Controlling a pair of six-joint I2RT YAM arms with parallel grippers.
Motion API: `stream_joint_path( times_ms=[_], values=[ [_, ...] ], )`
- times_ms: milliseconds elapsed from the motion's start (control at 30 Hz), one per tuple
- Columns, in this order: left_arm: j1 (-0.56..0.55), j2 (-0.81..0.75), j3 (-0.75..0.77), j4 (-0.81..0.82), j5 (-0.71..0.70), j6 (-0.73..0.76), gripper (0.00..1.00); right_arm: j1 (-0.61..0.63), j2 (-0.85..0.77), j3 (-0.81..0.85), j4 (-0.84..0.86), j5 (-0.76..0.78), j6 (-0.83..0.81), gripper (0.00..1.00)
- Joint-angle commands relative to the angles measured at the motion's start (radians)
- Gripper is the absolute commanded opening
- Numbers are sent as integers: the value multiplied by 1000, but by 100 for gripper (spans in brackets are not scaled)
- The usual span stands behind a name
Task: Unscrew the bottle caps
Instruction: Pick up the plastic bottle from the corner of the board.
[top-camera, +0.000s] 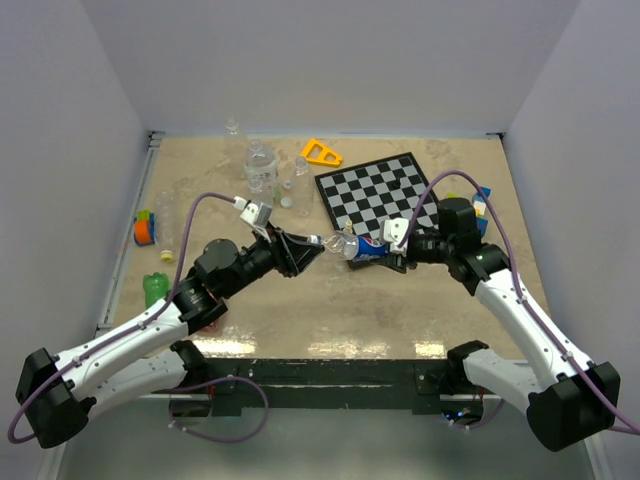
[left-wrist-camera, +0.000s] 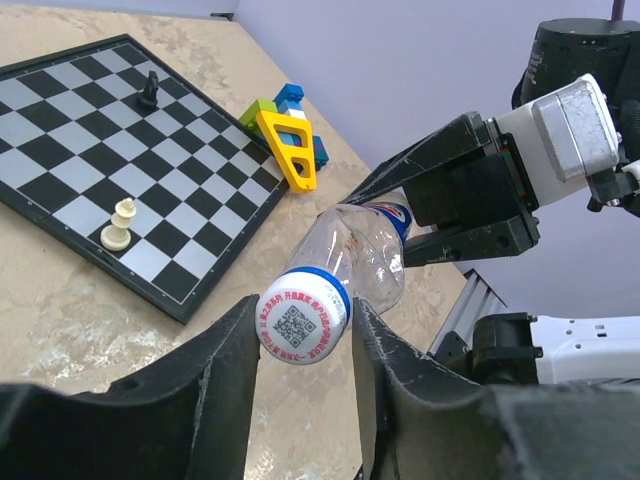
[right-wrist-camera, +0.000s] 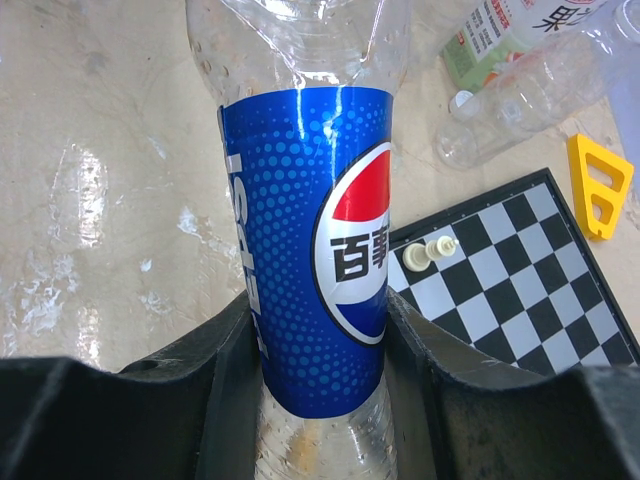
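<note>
- Left wrist view: the cap (left-wrist-camera: 302, 325), white-topped with a blue rim and a printed code square, faces the camera end-on. The fingers of the left gripper (left-wrist-camera: 303, 352) press on it from both sides.
- Behind the cap, the clear bottle (left-wrist-camera: 362, 250) runs away from that gripper to the right gripper (left-wrist-camera: 388, 228), which is clamped on its far half.
- The right wrist view shows the blue label in full, pinched between that gripper's fingers. The cap is out of frame there.
- The top view shows the bottle spanning the gap between the two grippers.
- Beyond the right fingers lie a chessboard (right-wrist-camera: 520, 270), a white chess piece (right-wrist-camera: 428, 253) and a yellow triangle (right-wrist-camera: 598, 185).
</note>
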Motion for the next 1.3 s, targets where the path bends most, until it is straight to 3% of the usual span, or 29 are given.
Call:
stream_joint_path(
  times_ms=[0,167,267,333,400,567,633,800,1000,1067,1167,1267],
  values=[
    [8,13,45,96,39,-27,30,-5,-6,-3,8,-5,-13,16],
    [12,24,46,96,56,-25,0,-3,-10,-10,8,-4,-21,19],
    [12,26,45,89,59,-25,0,-3,-10,-11,2,-8,-33,30],
    [12,30,48,79,61,-30,0,-1,-9,-11,-10,-21,-50,51],
    [12,41,51,81,65,-42,0,6,-7,-7,-24,-33,-59,66],
    [12,111,57,122,88,-79,0,51,31,29,-47,-31,-67,87],
    [12,131,57,148,88,-97,0,66,42,33,-41,-21,-55,91],
    [12,170,56,199,75,-133,0,95,51,32,-1,-4,-4,89],
    [11,200,60,253,75,-165,0,141,88,29,65,73,71,77],
    [8,202,60,256,81,-165,0,144,91,29,77,90,85,67],
    [9,196,53,257,87,-166,0,144,93,27,99,119,115,40],
    [9,171,42,262,90,-162,0,143,86,24,103,125,118,32]
  ],
)
